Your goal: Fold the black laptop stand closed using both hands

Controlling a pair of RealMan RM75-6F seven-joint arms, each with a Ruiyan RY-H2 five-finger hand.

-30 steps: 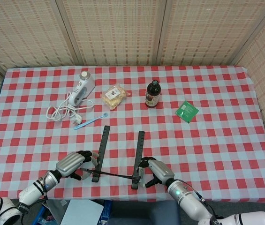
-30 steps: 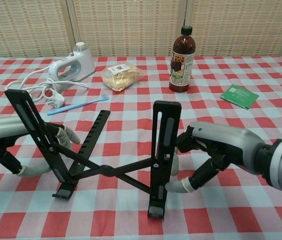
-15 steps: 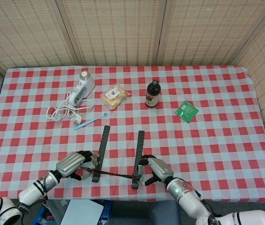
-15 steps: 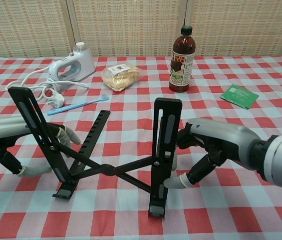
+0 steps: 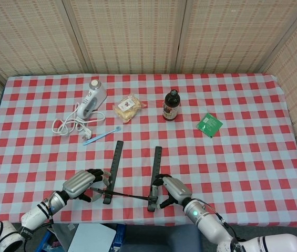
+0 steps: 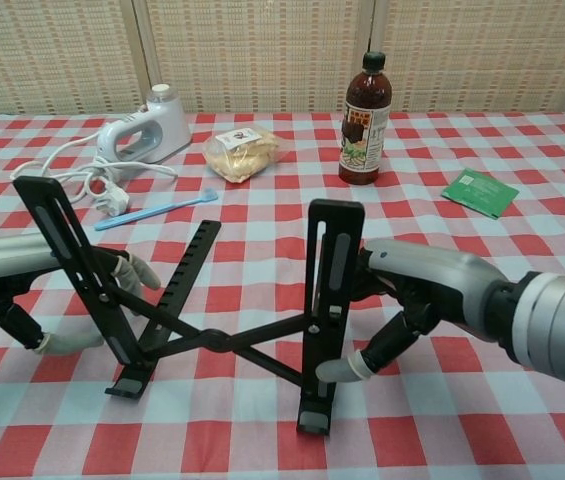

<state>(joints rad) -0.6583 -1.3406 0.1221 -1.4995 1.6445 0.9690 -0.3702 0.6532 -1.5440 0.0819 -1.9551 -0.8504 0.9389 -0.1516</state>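
The black laptop stand point(image 6: 212, 340) sits unfolded near the table's front edge, its two slotted arms joined by crossed bars. Its left arm point(image 6: 67, 265) leans up and to the left; its right arm point(image 6: 329, 300) stands nearly upright. In the head view the stand point(image 5: 132, 176) shows as two parallel bars. My left hand point(image 6: 22, 275) point(image 5: 82, 182) grips the left arm, with fingers behind it and the thumb below. My right hand point(image 6: 427, 295) point(image 5: 172, 189) grips the right arm, fingers behind it and the thumb tip against its front edge.
Behind the stand lie a blue toothbrush point(image 6: 157, 210), a white hand mixer point(image 6: 147, 130) with its coiled cord, a snack bag point(image 6: 242, 150), a dark bottle point(image 6: 365, 120) and a green packet point(image 6: 479, 192). The table's front edge point(image 5: 137, 223) is just below the hands.
My right hand has slid left and its grip on the stand's right arm is unchanged. The left hand and the left arm have barely moved.
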